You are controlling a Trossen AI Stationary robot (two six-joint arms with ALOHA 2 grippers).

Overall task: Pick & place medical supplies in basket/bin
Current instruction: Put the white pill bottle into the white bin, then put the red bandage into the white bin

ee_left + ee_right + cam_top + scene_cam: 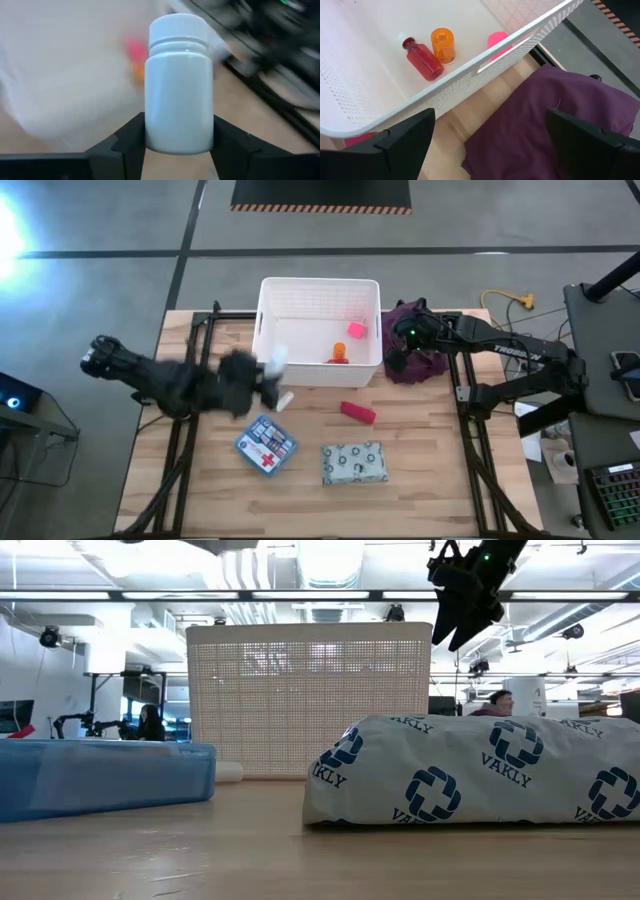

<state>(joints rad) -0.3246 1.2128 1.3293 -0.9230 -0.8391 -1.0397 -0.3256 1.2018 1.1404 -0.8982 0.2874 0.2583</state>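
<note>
The left end effector [179, 145] grips a white bottle [178, 82] upright beside the basket [268, 300], ready for dropping in; the right end effector [487, 135] waits wide open.

Before you is the pale wooden surface [420, 470], its planks running left to right. Directly on it, at the far middle, you see the white basket [318, 292], and just beside the basket's right wall lies the dark purple cloth [420, 362]. Nearer you, a red piece [358, 412] lies apart from the basket's front wall. Along the near part of the surface, the blue packet with red cross [267, 445] lies to the left and the pale green patterned pouch [354, 462] just to its right.
</note>
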